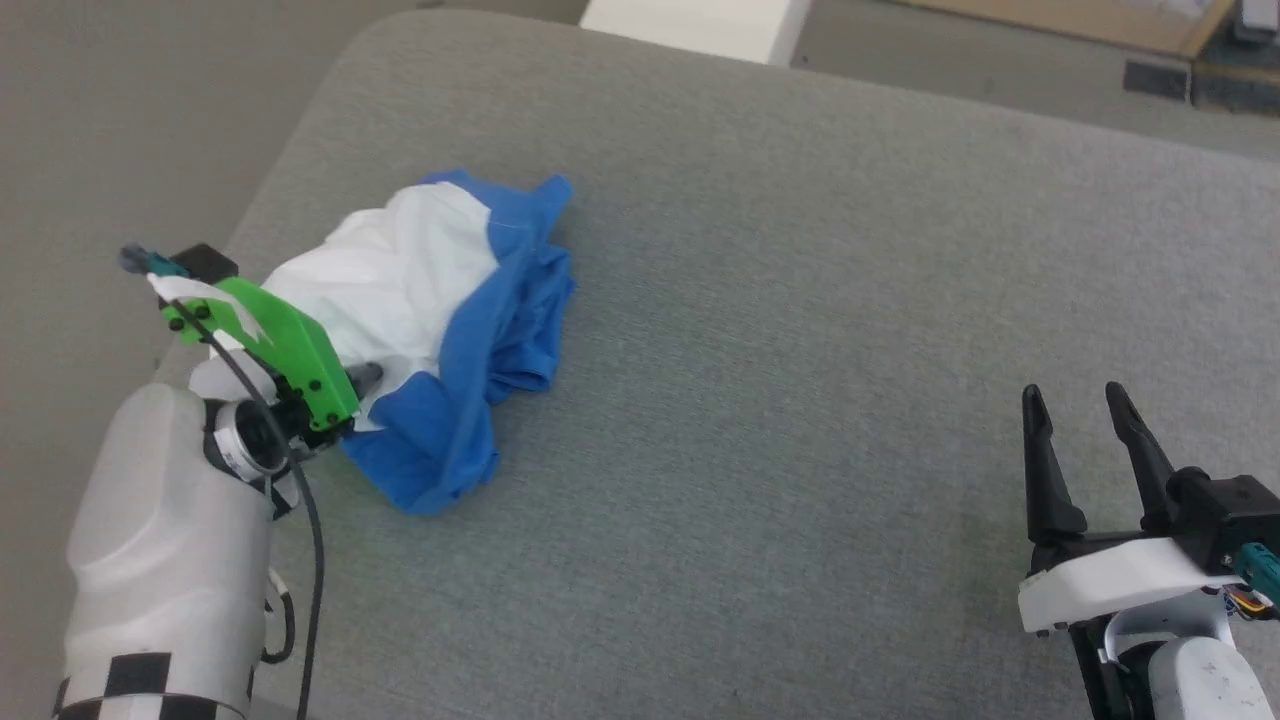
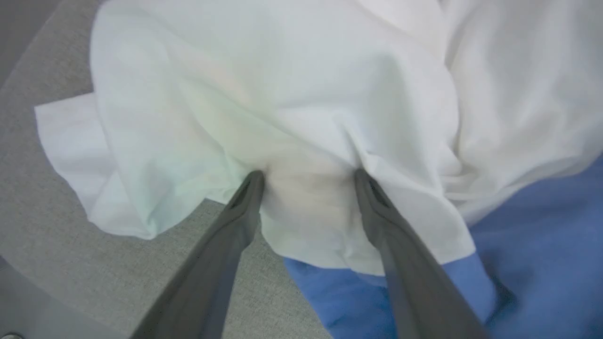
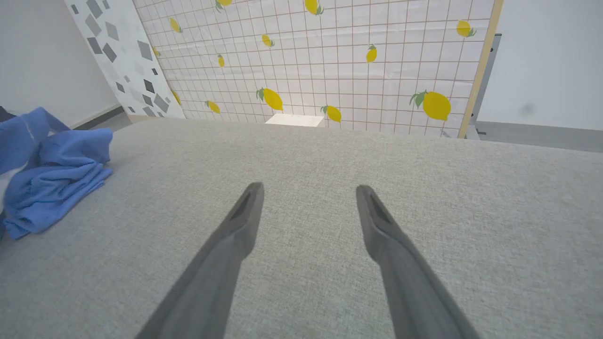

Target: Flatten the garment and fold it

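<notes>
Jaws spread wide on both sides: left gripper [image 2: 306, 176] tips against white cloth, clamped on nothing; right gripper [image 1: 1075, 395] idle, well apart. Crumpled garment [image 1: 400, 280] heaped near left edge of grey surface [image 1: 800, 400]. Flattening barely begun, folding untouched.

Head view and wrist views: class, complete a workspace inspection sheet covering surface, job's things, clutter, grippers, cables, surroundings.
Surface: grey fabric surface, flat.
Job's things: garment crumpled in a heap near the left edge, not flattened.
Clutter: nothing seen.
Grippers: left gripper open, fingertips against the white cloth; right gripper open over bare surface, apart from the garment.
Cables: black cable looping beside the left forearm.
Surroundings: lemon-print panel and white box beyond the far edge.
</notes>
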Controlling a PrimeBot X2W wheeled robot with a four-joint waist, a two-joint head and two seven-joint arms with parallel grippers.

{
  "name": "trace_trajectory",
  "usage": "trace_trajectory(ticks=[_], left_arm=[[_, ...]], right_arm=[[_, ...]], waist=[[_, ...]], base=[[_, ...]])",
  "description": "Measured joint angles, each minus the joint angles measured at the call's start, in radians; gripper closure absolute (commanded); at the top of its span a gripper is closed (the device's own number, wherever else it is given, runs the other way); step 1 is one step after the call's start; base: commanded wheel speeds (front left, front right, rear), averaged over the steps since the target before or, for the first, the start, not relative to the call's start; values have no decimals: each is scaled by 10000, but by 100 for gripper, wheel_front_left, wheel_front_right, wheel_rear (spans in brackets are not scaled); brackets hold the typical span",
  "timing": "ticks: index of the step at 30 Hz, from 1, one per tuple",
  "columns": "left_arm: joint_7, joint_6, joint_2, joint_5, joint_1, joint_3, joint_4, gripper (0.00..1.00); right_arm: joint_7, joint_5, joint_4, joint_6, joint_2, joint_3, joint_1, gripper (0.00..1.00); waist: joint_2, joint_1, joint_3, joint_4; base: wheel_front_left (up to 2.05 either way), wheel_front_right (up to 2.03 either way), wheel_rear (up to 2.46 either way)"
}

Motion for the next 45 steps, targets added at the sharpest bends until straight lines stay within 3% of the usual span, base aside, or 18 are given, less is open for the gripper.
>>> trace_trajectory(ticks=[6,10,11,12,19,26,36,45], left_arm=[[203,96,-297,44,247,-337,491,0],[-238,107,-362,29,304,-303,516,0],[-454,105,-414,12,324,-261,523,39],[-880,105,-470,13,390,-222,516,100],[-3538,-199,-876,-330,447,474,523,100],[-5072,-1062,-665,-631,-782,800,-433,100],[-4870,-1415,-134,-575,-3463,397,-1866,100],[-4451,-1647,-851,-907,-4933,-257,-2203,100]], right_arm=[[50,-109,-58,0,0,-59,-28,0],[121,-121,-111,0,0,-2,-151,0],[123,-123,-113,0,0,4,-182,0],[138,-123,-121,0,0,23,-195,0],[150,-115,21,0,0,38,-186,0],[-127,288,608,0,0,226,-150,0],[-535,842,1369,0,10,405,124,0],[-686,897,1785,0,6,228,606,0]], waist=[[0,0,602,-313],[0,0,797,-309],[0,0,805,-282],[0,0,802,-245],[0,0,479,54],[0,0,-291,278],[0,-1,-1552,-168],[0,-1,-2262,-1449]], base=[[0,0,0],[0,0,0],[0,0,0],[0,0,0],[0,0,0],[0,0,0],[0,0,0],[0,0,0]])
